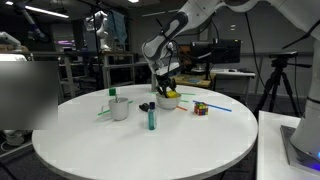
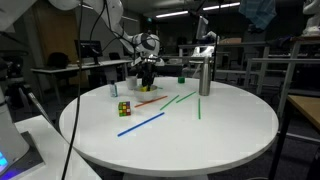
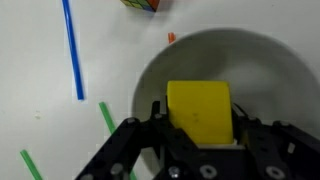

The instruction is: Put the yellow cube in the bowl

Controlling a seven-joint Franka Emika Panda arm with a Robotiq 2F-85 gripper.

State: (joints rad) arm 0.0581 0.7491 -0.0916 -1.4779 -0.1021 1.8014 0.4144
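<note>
In the wrist view the yellow cube (image 3: 198, 105) sits between the fingers of my gripper (image 3: 200, 128), which is shut on it. The white bowl (image 3: 268, 70) lies directly beneath, filling the right half of that view, so the cube hangs over the bowl's inside. In both exterior views the gripper (image 1: 165, 88) (image 2: 147, 78) points down at the bowl (image 1: 169, 101) (image 2: 148, 88) near the far side of the round white table (image 1: 140, 150). A bit of yellow (image 1: 168, 94) shows at the fingers.
A multicoloured puzzle cube (image 1: 201, 109) (image 2: 124, 109) (image 3: 141, 4) lies near the bowl. A pale mug and a teal bottle (image 1: 151, 118) stand nearby. A blue stick (image 2: 140, 124) (image 3: 72, 50) and green sticks (image 2: 180, 99) (image 3: 110, 120) lie on the table.
</note>
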